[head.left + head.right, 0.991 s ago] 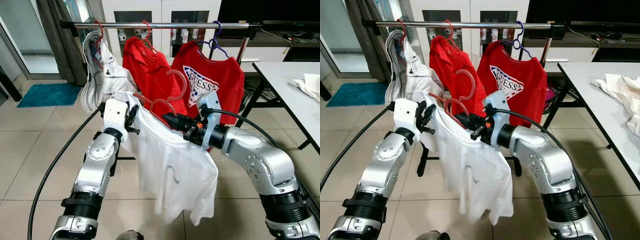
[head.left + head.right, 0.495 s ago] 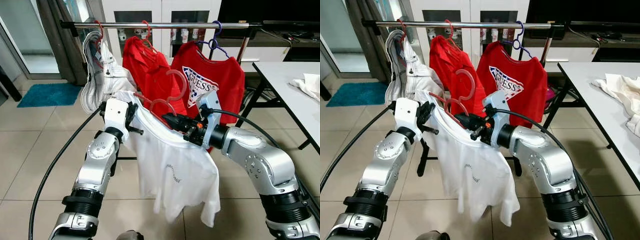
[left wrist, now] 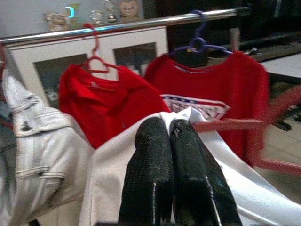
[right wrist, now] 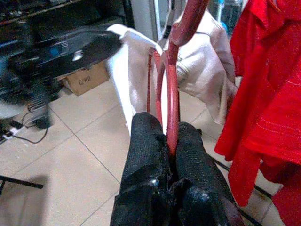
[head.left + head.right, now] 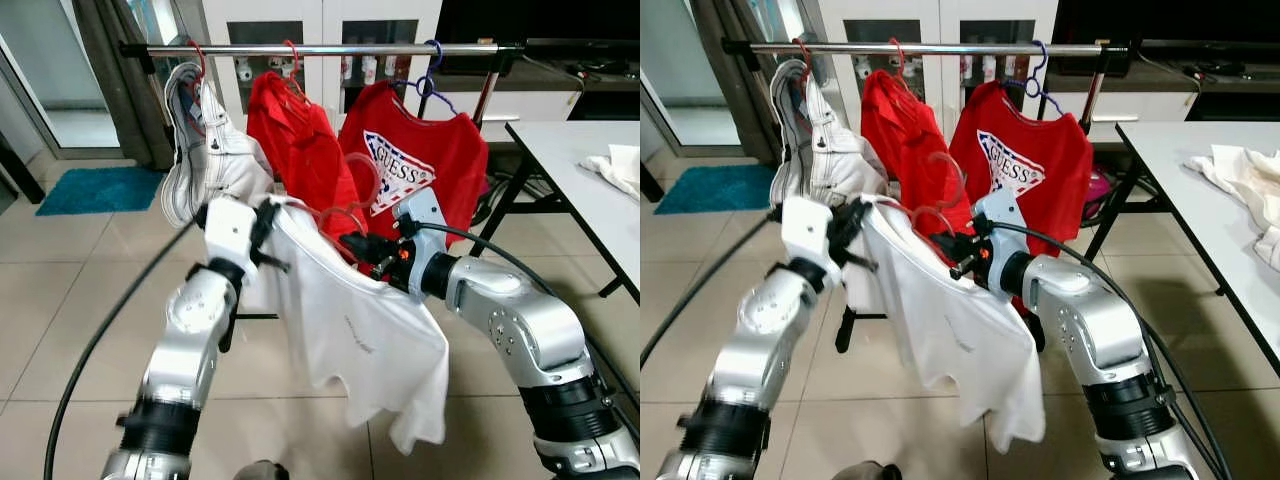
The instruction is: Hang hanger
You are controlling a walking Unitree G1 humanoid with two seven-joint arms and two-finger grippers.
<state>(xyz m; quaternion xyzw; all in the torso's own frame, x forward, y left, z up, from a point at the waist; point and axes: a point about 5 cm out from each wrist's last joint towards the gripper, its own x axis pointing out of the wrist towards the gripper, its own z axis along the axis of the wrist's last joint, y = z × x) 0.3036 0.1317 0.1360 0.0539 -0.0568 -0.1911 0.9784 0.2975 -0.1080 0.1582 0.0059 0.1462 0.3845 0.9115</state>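
Hanger (image 4: pixel 172 89) pinched by right end effector (image 4: pixel 164 136) | left end effector (image 3: pixel 170 134) clamps white shirt (image 5: pixel 370 330)

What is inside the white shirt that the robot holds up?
A red hanger sits inside the white shirt; its neck and hook stick out at the collar. The arms of the hanger are partly covered by cloth.

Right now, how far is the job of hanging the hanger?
Done: the white T-shirt is on the red hanger. In hand: the right end effector clamps the hanger and the left end effector pinches the shirt's shoulder. Left: its hook is below the rail, not yet over it.
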